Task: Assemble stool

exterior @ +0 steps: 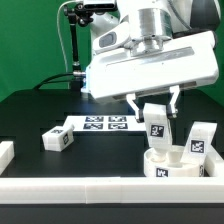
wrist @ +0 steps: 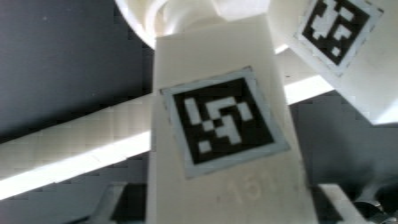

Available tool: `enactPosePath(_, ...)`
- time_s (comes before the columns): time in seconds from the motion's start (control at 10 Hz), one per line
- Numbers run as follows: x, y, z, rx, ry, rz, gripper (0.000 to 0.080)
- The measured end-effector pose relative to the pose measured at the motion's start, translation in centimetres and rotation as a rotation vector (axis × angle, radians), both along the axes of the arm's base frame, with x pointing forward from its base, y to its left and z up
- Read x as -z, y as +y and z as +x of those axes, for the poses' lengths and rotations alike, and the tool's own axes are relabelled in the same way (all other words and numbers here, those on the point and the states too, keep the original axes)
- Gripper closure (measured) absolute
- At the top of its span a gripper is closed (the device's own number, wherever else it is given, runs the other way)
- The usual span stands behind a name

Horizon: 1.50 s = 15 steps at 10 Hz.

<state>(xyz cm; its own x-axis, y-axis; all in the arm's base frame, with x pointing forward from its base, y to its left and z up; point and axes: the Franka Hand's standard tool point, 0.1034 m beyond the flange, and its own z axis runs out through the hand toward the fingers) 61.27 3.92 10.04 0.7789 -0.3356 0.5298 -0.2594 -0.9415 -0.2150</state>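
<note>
White held leg [exterior: 157,124]: upright, tag outward, over the seat's rim — contact unclear.
Tool [exterior: 156,110]: clamped on that leg, a finger on either side.
Seat [exterior: 186,172]: on the black worktop [exterior: 30,112], at the exterior view's right.
Second leg [exterior: 200,140]: standing in the seat.
Third leg [exterior: 58,140]: lying beside the marker board [exterior: 100,123] — well apart.

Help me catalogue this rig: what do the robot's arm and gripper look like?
The glossy white robot arm ends in a silver-grey cylindrical wrist section. Below it sits a wide, boxy white gripper with two slim light-silver fingers. No markings show on it, but black cables run to its side; the wrist view catches the fingers only as blurred grey shapes.
</note>
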Motion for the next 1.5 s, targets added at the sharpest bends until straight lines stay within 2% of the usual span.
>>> enactPosePath(1.0, -0.01, 0.18, 0.2, -0.002, -0.002, 0.002, 0.0472)
enactPosePath(1.5, -0.09, 0.24, 0.85, -0.002, 0.002, 0.01, 0.0472)
